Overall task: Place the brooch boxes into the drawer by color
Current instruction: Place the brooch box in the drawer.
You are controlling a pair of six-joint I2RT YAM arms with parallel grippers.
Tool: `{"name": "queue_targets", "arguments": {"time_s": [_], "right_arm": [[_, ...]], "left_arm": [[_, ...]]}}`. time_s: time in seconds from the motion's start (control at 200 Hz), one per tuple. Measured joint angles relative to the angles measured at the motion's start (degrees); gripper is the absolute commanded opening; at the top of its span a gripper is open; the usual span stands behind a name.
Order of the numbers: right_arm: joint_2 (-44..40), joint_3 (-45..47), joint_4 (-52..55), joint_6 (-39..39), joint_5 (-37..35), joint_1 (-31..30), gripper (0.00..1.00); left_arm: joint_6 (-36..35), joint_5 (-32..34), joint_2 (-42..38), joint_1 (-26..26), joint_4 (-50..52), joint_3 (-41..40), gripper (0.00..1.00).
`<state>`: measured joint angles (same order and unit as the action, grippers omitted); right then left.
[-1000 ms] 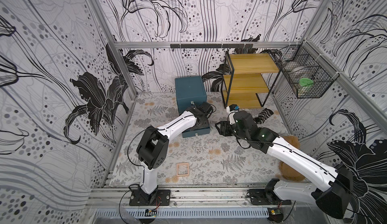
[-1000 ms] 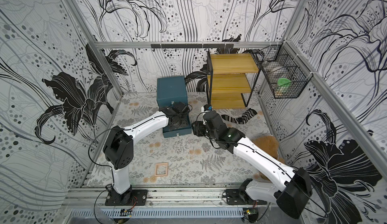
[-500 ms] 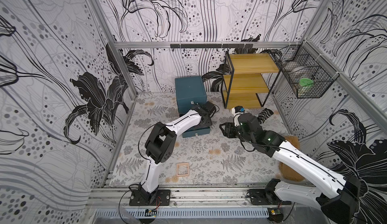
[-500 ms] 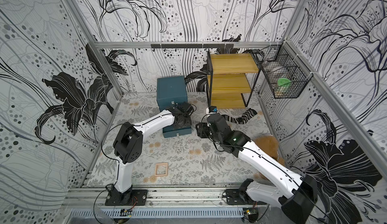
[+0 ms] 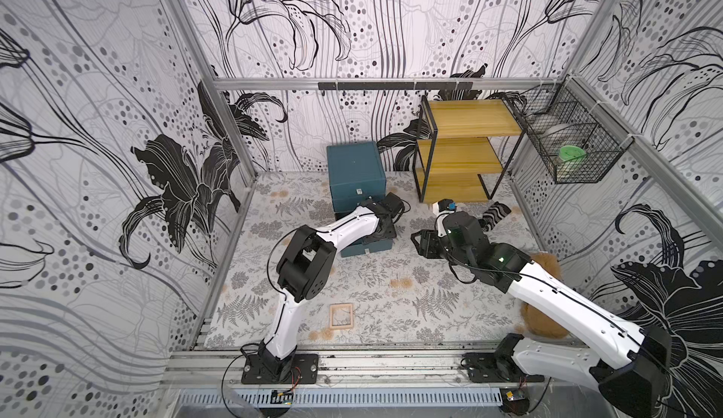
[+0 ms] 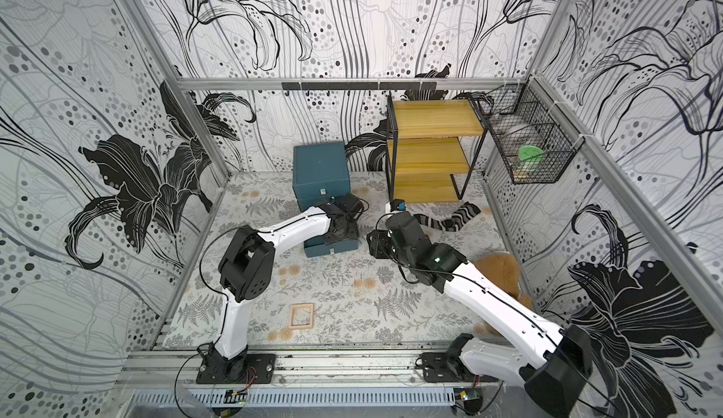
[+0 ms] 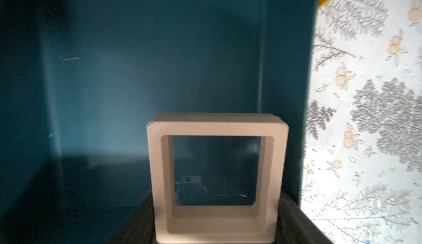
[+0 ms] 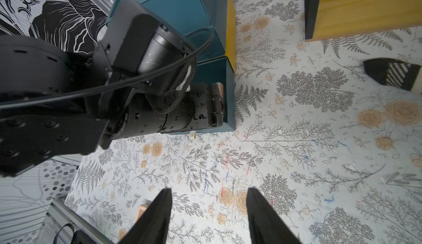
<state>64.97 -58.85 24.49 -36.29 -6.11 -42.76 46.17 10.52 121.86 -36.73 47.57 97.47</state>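
The drawer (image 5: 354, 165) is a dark teal chest whose bottom drawer (image 5: 367, 246) stands pulled out. My left gripper (image 5: 381, 228) reaches into it, shut on a pale pinkish-tan brooch box (image 7: 217, 126) with a clear centre. In the left wrist view the box stands upright over the drawer's floor (image 7: 114, 83), between the dark fingers (image 7: 137, 222). A second pinkish-tan brooch box (image 5: 341, 317) lies flat on the mat near the front edge. To the right of the open drawer, my right gripper (image 5: 424, 244) hangs open above the mat with nothing between its fingers (image 8: 159, 210).
A yellow-wood shelf with a black frame (image 5: 461, 150) stands right of the chest. In front of it lies a striped sock (image 5: 495, 214). A wire basket (image 5: 575, 150) hangs on the right wall. A brown plush (image 5: 547, 263) sits by my right arm.
My right gripper has drawn back a little to the right, away from the drawer. My left arm's elbow has swung right while its gripper stays in the drawer with the box.
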Motion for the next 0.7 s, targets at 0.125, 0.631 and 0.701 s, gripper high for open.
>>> {"name": "queue_targets", "arguments": {"time_s": [0.125,0.631,0.701], "right_arm": [[0.0,0.0,0.0,-0.2,0.0,0.0,0.58],[0.7,0.0,0.0,-0.4,0.0,0.0,0.58],[0.8,0.0,0.0,-0.4,0.1,0.0,0.58]], "left_arm": [[-0.2,-0.1,0.4,0.0,-0.2,0.2,0.67],[-1.1,-0.2,1.1,0.0,-0.2,1.2,0.83],[-1.1,-0.1,1.1,0.0,-0.2,1.6,0.83]]}}
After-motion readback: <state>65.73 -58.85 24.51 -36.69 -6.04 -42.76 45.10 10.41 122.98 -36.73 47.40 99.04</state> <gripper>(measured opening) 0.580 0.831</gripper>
